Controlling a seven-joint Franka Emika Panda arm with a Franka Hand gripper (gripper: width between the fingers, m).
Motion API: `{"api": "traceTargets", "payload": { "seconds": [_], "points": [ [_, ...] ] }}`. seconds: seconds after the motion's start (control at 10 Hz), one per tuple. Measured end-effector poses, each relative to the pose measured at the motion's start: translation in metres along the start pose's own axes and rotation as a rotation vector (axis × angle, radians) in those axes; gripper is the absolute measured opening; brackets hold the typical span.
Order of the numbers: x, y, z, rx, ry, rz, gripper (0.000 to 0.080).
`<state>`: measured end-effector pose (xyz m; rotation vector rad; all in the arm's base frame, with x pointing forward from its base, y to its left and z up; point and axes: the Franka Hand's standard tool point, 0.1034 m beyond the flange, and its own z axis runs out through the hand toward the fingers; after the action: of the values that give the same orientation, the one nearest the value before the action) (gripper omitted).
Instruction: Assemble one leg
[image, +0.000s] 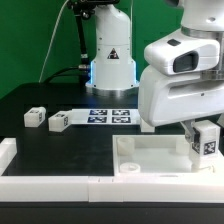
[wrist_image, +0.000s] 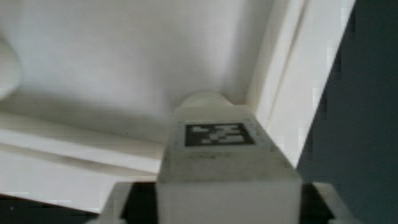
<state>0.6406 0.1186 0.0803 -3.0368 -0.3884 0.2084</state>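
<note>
Looks like a robotics lab, not a home or shop. Centres on a white robot base (image: 112, 40) with a dark warning triangle (image: 112, 58) and a blue glow, mounted on a matte black bench (image: 60, 150). Behind the base, a green curtain (image: 30, 40). Just before the base, the marker board (image: 110, 116) with printed tags. Farther from the base, white rails (image: 45, 186) edging the bench.

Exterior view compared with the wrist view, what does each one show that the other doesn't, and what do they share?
Only the exterior view shows two loose legs lying on the black table, the marker board and the arm's base. Only the wrist view shows, up close, the gripper clamped on both sides of the held leg, with the leg's tag facing the camera. Both views show that held leg over the white tray-like piece.
</note>
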Motion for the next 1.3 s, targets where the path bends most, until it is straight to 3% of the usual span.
{"api": "traceTargets", "payload": {
  "seconds": [0.3,0.7,1.1,1.3],
  "points": [
    [0.0000,0.0000,0.0001,0.004,0.000,0.180,0.0288],
    [0.0022,0.0012,0.0006,0.032,0.012,0.716,0.0290],
    [0.0038,0.0011,0.0007,0.036,0.017,1.214,0.0290],
    [0.0039,0.0015,0.0006,0.039,0.016,1.276,0.0293]
  ]
}}
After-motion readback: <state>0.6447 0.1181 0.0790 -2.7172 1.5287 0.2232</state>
